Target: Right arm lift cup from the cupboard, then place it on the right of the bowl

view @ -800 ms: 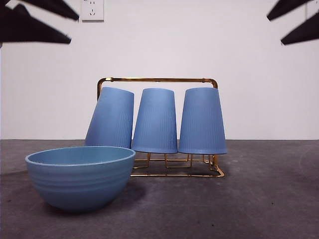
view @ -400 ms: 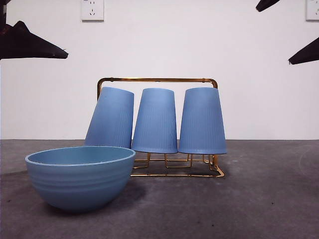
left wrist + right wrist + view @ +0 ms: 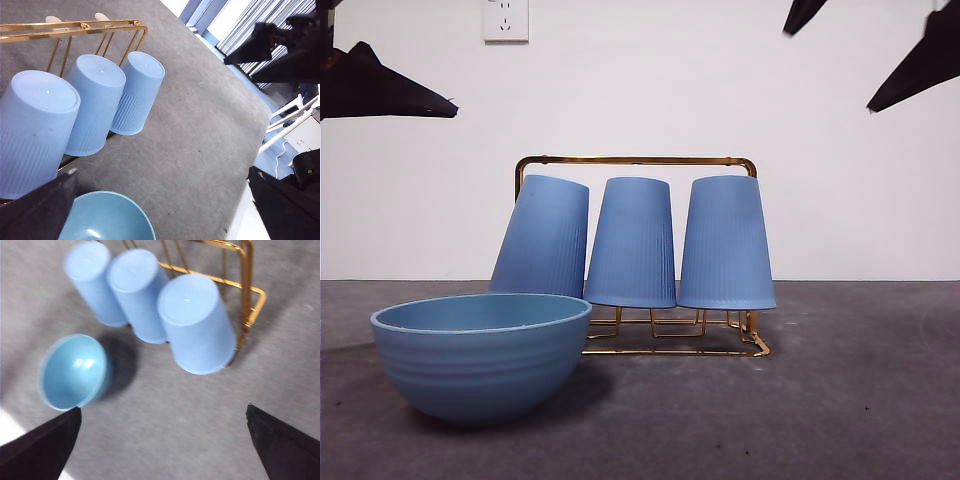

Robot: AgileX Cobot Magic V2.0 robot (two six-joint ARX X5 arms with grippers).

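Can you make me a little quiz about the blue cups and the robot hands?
1. How many cups hang upside down on the gold rack?
2. True or false: the right gripper is already holding a cup.
3. Which stands nearest the camera in the front view: A) the bowl, B) the rack, C) the wall socket?

Key:
1. Three; the one behind the bowl leans.
2. False. Its jaws are open with nothing between them, above the cups, and the left gripper is open too.
3. A.
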